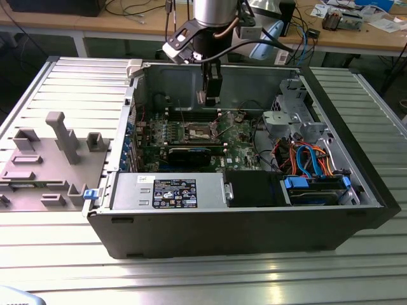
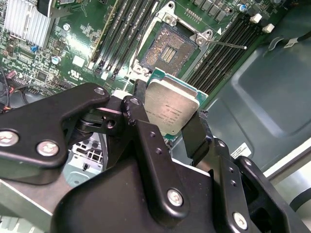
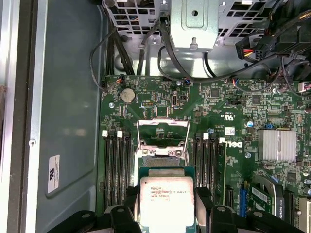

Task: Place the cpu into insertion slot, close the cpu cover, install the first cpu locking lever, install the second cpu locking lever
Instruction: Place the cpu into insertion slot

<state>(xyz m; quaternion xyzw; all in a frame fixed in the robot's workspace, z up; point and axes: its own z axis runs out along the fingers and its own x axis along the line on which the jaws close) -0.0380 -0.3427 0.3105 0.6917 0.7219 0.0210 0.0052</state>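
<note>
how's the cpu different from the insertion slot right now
The cpu has a pale silvery metal top; the insertion slot has a dark centre inside a silvery rim.
The cpu is clamped in the gripper, off the board; the insertion slot sits fixed in the green motherboard.
The cpu is a solid flat chip; the insertion slot is an open, empty recess.
Both are square and look alike in footprint.

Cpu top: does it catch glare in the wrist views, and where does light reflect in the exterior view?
In the second wrist view the cpu has a soft pale sheen, no hard glare; in the first wrist view its top is evenly lit; in the exterior view bright patches lie on the metal table.
</note>
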